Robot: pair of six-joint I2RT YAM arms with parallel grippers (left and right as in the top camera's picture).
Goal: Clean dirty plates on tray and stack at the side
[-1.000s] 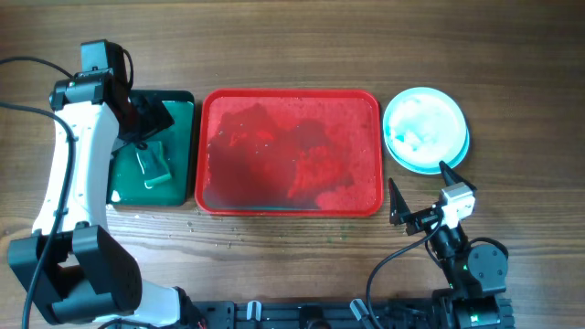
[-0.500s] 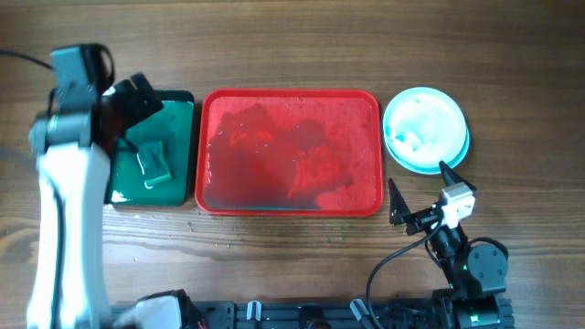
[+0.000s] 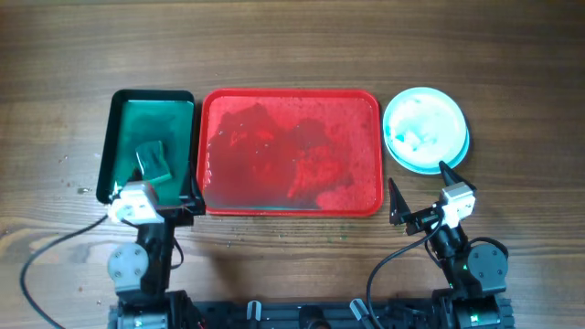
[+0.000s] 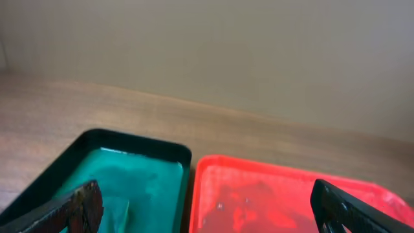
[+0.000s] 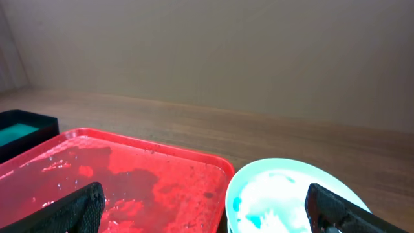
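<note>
**Right of red tray (image 3: 291, 151): dirty plates (image 3: 425, 129) stacked**

Piled on wood surface (image 3: 302, 46), just beside tray, not touching; white top face with teal smears, aqua rim beneath. Left end effector (image 4: 206, 194) spread wide, empty, at near edge of green tray (image 3: 151, 114) with sponge (image 3: 154, 163) inside. Right end effector (image 5: 204, 194) spread wide, empty, near front of plates.

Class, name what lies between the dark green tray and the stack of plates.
The red tray lies between the dark green tray and the plates; the overhead view shows it.
</note>
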